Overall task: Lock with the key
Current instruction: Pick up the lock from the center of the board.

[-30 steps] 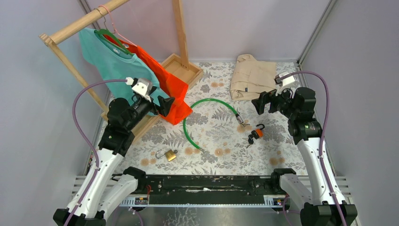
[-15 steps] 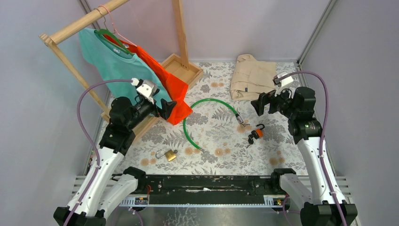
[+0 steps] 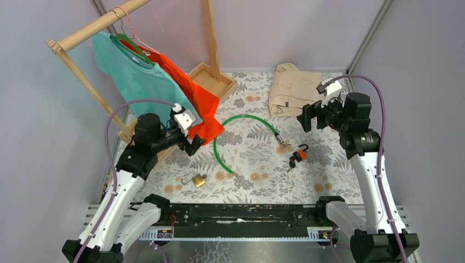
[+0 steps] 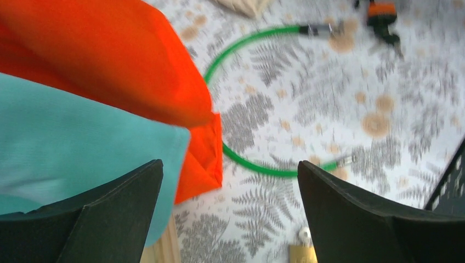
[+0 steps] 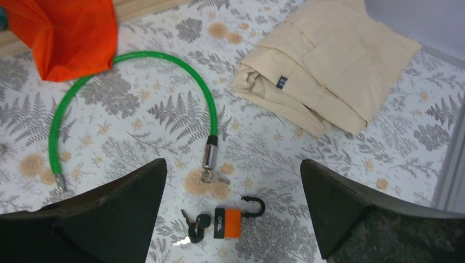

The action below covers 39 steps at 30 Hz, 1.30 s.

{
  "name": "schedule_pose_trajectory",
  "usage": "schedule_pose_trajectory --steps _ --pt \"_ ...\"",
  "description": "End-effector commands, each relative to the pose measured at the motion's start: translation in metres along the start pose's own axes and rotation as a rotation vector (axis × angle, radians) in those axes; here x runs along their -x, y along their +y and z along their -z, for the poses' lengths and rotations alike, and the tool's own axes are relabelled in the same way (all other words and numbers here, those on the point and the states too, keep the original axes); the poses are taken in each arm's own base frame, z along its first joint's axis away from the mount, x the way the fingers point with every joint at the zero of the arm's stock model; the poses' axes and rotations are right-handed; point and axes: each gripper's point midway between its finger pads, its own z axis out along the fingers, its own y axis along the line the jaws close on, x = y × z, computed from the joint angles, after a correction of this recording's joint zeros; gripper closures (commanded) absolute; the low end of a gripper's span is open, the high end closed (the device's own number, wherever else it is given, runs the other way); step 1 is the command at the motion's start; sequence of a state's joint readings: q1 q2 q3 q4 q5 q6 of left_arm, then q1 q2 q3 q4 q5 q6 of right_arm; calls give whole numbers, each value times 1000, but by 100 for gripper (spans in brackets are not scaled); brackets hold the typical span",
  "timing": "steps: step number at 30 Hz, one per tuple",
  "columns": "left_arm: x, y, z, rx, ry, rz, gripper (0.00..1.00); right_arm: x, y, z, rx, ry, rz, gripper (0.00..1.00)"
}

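Hanging open: left claw, right claw, orange padlock w/ keys.

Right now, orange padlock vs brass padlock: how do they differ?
Colour: the orange padlock has an orange body and black shackle; the brass padlock is gold with a silvery shackle.
Place: the orange padlock lies toward the right arm; the brass padlock toward the left arm.
Keys: keys lie beside the orange padlock; a key's head shows at the brass padlock.
Shared: both lie loose on the table.
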<state>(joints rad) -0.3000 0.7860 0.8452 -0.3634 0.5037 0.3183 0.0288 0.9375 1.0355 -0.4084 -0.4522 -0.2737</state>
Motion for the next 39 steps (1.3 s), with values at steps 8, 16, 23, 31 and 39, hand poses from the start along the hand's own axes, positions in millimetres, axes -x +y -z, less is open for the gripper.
schedule_pose_trajectory --steps 8,16,23,31,39 --pt "-88 -45 11 -249 270 -180 0 -75 0 -13 21 298 17 1" --pt "-124 -84 -8 -491 331 -371 3 -127 43 -51 134 434 95 1" --pt "-145 -108 -33 -629 374 -510 5 -137 58 -89 202 442 14 2" --pt "-160 -124 -60 -656 374 -550 11 -166 54 -130 151 547 -79 19" --pt "-159 -130 -62 -637 299 -540 11 -200 44 -153 124 658 -65 34"
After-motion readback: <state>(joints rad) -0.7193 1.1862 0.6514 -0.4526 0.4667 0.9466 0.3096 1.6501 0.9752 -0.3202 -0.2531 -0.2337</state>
